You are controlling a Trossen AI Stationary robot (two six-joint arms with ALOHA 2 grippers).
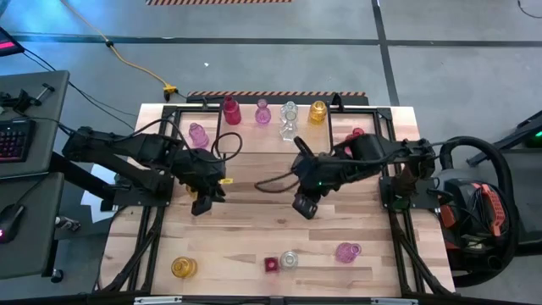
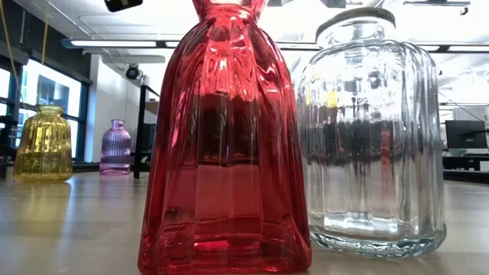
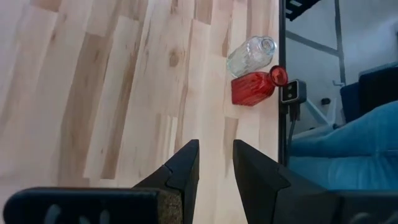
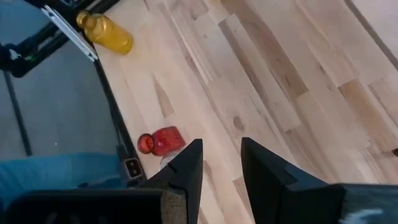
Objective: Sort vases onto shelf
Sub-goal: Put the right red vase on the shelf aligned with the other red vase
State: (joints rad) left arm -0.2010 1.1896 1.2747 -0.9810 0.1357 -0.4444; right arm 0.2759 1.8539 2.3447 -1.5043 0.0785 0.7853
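Ribbed red vase (image 2: 224, 145), clear jar (image 2: 372, 130)

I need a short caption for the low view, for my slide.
Red vase and clear jar close up; yellow vase and purple vase behind.

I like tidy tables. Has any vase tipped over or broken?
Nothing stands out. The red vase and clear vase stand upright near the table's front edge, the yellow vase and pink vase too. I see no cracks or spills.

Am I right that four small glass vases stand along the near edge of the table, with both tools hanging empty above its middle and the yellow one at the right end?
Not quite: the high view shows the yellow glass vase at the left end; the pink glass vase is at the right.
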